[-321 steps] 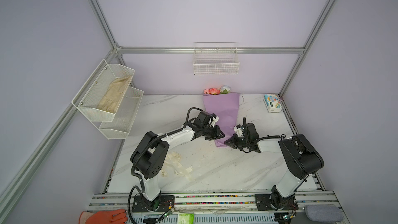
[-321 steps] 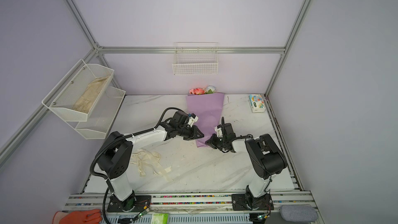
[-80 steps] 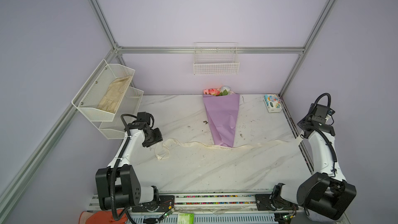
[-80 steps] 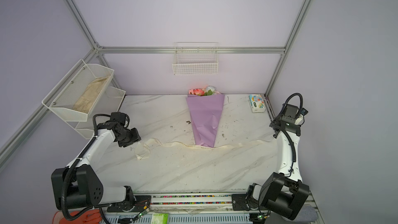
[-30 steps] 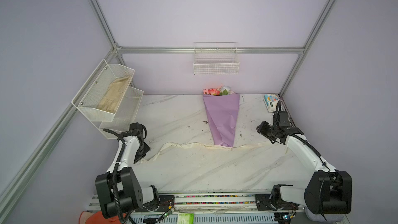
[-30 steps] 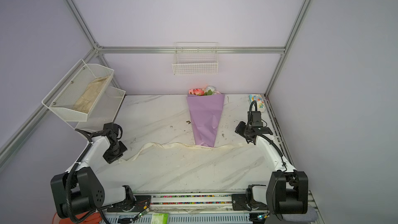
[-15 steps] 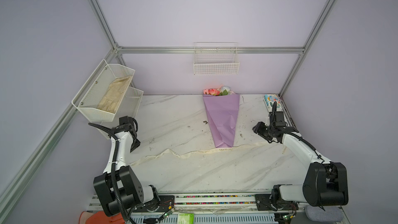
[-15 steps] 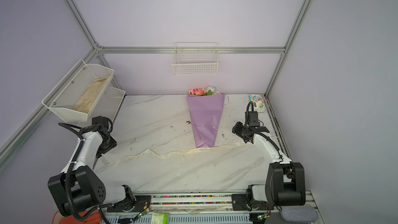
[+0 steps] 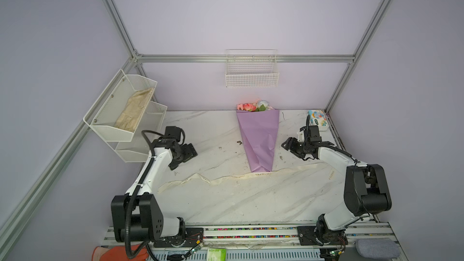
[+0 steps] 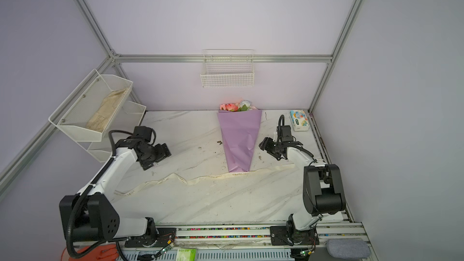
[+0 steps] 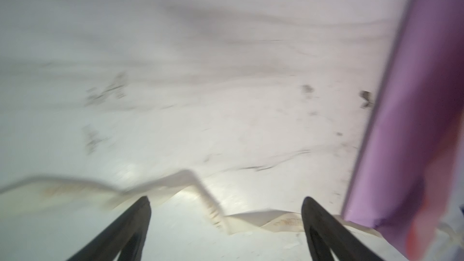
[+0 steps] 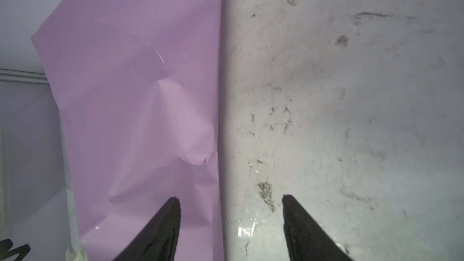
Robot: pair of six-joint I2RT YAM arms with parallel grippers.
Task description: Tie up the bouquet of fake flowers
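The bouquet of fake flowers (image 9: pixel 258 136) lies flat at the middle of the far edge of the white marble-veined tabletop (image 9: pixel 226 204). It is a smooth, creased lilac paper cone with pink and pale blooms and green leaves at its wide mouth by the back wall. Its narrow tip points toward the near edge and meets a limp cream lettered ribbon (image 9: pixel 221 179) running crosswise. The right gripper (image 9: pixel 286 144) hovers just beside the cone's right edge, jaws apart and empty. The left gripper (image 9: pixel 192 151) hangs well apart toward the left edge, jaws spread wide, holding nothing.
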